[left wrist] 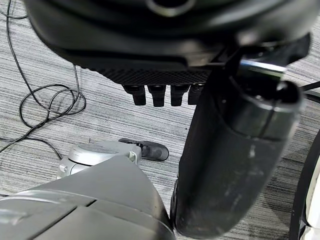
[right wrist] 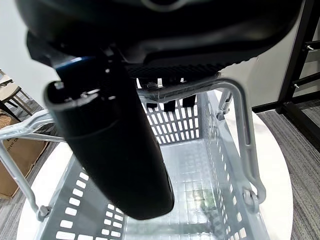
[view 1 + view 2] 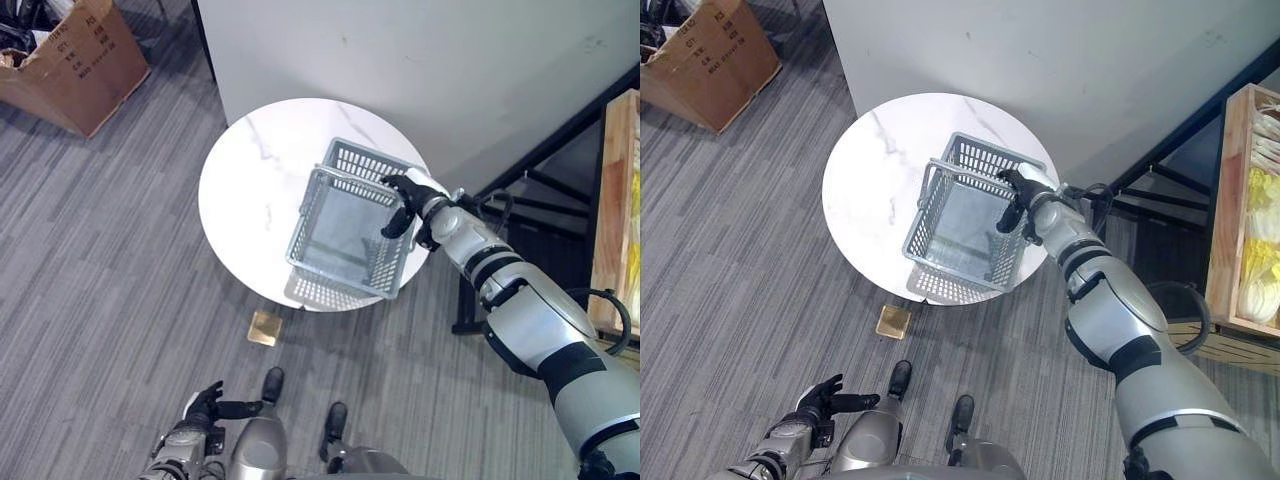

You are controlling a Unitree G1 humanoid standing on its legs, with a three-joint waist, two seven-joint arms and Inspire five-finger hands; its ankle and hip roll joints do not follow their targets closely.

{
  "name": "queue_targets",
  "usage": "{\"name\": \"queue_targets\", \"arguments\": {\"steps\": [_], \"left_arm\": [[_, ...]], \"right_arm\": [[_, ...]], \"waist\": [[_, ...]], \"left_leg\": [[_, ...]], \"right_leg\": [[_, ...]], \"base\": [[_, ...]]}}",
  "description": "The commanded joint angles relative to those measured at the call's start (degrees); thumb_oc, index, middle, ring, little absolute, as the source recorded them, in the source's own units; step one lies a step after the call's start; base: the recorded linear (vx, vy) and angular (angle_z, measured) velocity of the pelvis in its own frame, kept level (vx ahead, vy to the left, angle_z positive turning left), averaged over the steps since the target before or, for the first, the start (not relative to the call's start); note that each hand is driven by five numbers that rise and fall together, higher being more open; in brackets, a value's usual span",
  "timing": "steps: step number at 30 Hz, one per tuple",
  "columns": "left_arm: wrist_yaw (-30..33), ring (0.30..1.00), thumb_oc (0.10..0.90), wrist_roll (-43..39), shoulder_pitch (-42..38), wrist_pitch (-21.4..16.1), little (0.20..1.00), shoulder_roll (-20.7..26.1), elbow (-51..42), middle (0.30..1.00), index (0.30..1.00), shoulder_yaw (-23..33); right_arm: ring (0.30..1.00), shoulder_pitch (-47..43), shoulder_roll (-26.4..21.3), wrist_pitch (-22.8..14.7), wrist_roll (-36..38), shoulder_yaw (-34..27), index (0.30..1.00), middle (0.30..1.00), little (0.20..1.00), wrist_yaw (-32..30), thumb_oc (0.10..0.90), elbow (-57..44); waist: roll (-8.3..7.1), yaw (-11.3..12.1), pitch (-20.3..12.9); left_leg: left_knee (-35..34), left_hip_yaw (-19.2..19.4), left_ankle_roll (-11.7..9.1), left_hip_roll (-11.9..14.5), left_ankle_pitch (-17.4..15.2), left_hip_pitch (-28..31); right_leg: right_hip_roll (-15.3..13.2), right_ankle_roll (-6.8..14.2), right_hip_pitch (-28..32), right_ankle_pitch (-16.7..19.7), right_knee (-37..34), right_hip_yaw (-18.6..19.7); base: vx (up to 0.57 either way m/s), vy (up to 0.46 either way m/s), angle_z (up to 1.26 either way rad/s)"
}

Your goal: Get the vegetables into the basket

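A grey plastic basket (image 3: 312, 218) with wire handles is over the near right part of a round white marble table (image 3: 250, 180). Its grid shadow falls on the tabletop below it. My right hand (image 3: 405, 206) reaches in from the right, its fingers still open by one handle (image 2: 241, 117) at the basket's far right rim. The basket's floor (image 2: 185, 185) looks bare. Pale yellow-green leafy vegetables (image 3: 1262, 205) lie in a wooden rack (image 3: 1225, 200) at the far right. My left hand (image 3: 208, 402) hangs low by my leg over the carpet, fingers spread and holding nothing.
A grey wall (image 3: 420, 50) runs just behind the table. A black metal frame (image 3: 535, 165) stands between the table and the wooden rack. A cardboard box (image 3: 75, 60) sits at the far left, and a small tan square (image 3: 264, 327) lies on the carpet before the table.
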Motion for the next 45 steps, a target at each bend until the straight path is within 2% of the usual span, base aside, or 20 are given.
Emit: {"name": "queue_targets", "arguments": {"steps": [1,11,15,18,19,21,22,24,25,33,41,45], "left_arm": [[-0.2,1.000,0.900,2.5,3.1,2.3,1.000,0.2,4.7,1.000,1.000,-3.0],[-0.7,1.000,0.900,3.8,2.7,2.5,1.000,0.5,4.5,1.000,1.000,-2.3],[-1.4,1.000,0.900,5.1,3.2,2.9,1.000,0.4,4.5,1.000,1.000,-1.6],[-2.2,1.000,0.900,6.5,3.8,3.6,1.000,0.2,4.8,1.000,1.000,-0.6],[-2.8,1.000,0.900,7.3,4.3,4.1,1.000,0.1,5.2,1.000,1.000,0.3],[-3.0,1.000,0.900,7.8,4.5,4.2,1.000,0.0,5.5,1.000,1.000,0.7],[-3.5,1.000,0.900,8.5,4.9,4.5,1.000,0.0,6.0,1.000,1.000,1.7],[-4.0,1.000,0.900,9.0,5.4,4.8,1.000,-0.2,6.5,1.000,1.000,2.4],[-4.3,1.000,0.900,9.6,5.8,5.0,1.000,-0.3,6.9,1.000,1.000,3.1],[-5.5,1.000,0.900,12.5,7.3,5.8,1.000,-1.7,7.0,1.000,1.000,4.4],[-6.7,1.000,0.900,14.7,7.2,5.9,1.000,-2.4,6.0,1.000,1.000,2.7],[-7.0,1.000,0.900,14.7,6.9,5.8,1.000,-2.6,5.7,1.000,1.000,1.8]], "right_arm": [[0.300,-7.4,-0.8,-1.3,0.1,-0.9,0.300,0.300,0.300,-2.4,0.400,0.3],[0.300,-3.8,-1.8,-1.0,1.2,-1.5,0.300,0.300,0.300,-1.0,0.400,-4.6],[0.300,-0.3,-4.1,-0.9,2.3,-2.3,0.300,0.300,0.300,0.4,0.400,-10.2],[0.300,2.7,-7.2,-0.6,1.5,-2.2,0.300,0.300,0.300,2.1,0.400,-16.9],[0.300,5.1,-9.8,-0.3,1.6,-2.8,0.300,0.300,0.300,3.4,0.400,-21.9],[0.300,6.5,-10.8,-0.3,1.8,-3.2,0.300,0.300,0.300,4.0,0.400,-23.8],[0.300,9.1,-13.6,-0.3,2.2,-3.7,0.300,0.300,0.300,5.8,0.400,-27.3],[0.300,11.2,-15.9,-0.1,1.9,-4.3,0.300,0.300,0.300,6.6,0.400,-29.6],[0.300,14.0,-18.5,-0.1,1.7,-5.4,0.300,0.300,0.300,7.5,0.400,-32.3],[0.300,29.2,-27.1,-0.3,0.6,-14.9,0.300,0.300,0.300,9.6,0.400,-40.2],[0.300,38.6,-31.5,-0.3,-3.4,-20.6,0.300,0.300,0.300,9.8,0.400,-37.0],[0.300,41.4,-30.2,0.0,-4.3,-22.3,0.300,0.300,0.300,8.6,0.400,-29.0]], "waist": [[-2.11,0.7,0.8],[-2.12,0.1,-0.4],[-1.75,-0.7,-2.0],[-1.48,-2.0,-3.4],[-1.13,-3.1,-4.4],[-0.90,-3.6,-4.9],[-0.38,-4.8,-6.0],[0.19,-5.7,-6.9],[0.80,-6.8,-7.9],[3.23,-10.3,-10.7],[4.67,-12.5,-11.4],[5.07,-13.1,-11.3]], "left_leg": [[0.1,-1.1,3.1,-2.3,-6.3,2.8],[0.1,-0.7,3.1,-2.4,-6.8,4.4],[0.1,0.0,3.4,-2.5,-7.5,6.4],[0.1,1.1,3.5,-2.4,-8.1,8.2],[0.1,1.9,3.6,-2.3,-8.5,9.6],[0.1,2.1,3.6,-2.3,-8.6,10.1],[0.1,2.7,3.5,-2.2,-8.8,11.1],[0.1,3.1,3.5,-2.2,-8.9,11.8],[0.1,3.6,3.5,-2.1,-8.9,12.4],[0.1,5.7,3.5,-1.9,-9.3,14.9],[0.1,7.2,3.2,-1.4,-9.3,15.8],[0.1,7.5,3.1,-1.2,-9.2,16.2]], "right_leg": [[-0.3,1.9,1.0,0.4,0.0,1.3],[-0.6,2.0,2.5,0.5,0.0,1.2],[-0.6,2.0,3.9,0.5,0.0,1.9],[-0.7,2.0,5.2,0.4,0.0,2.8],[-0.8,2.0,6.1,0.5,0.0,3.4],[-0.8,2.0,6.4,0.4,0.1,3.7],[-0.8,1.9,6.9,0.0,0.7,3.9],[-0.8,2.0,7.3,-0.1,1.0,4.3],[-0.7,1.9,7.5,-0.2,1.4,4.7],[-0.3,1.8,8.2,-0.7,2.6,6.7],[0.3,1.7,8.3,-0.9,2.9,7.9],[0.5,1.5,8.3,-1.1,3.1,8.3]], "base": [[0.00,0.000,0.00],[-0.01,0.002,0.01],[-0.02,0.005,-0.01],[-0.02,0.006,-0.11],[-0.03,0.004,-0.15],[-0.05,-0.008,-0.17],[-0.10,-0.024,-0.14],[-0.12,-0.030,-0.18],[-0.13,-0.039,-0.28],[-0.08,-0.048,-0.23],[-0.05,-0.054,-0.14],[-0.04,-0.048,-0.06]]}}
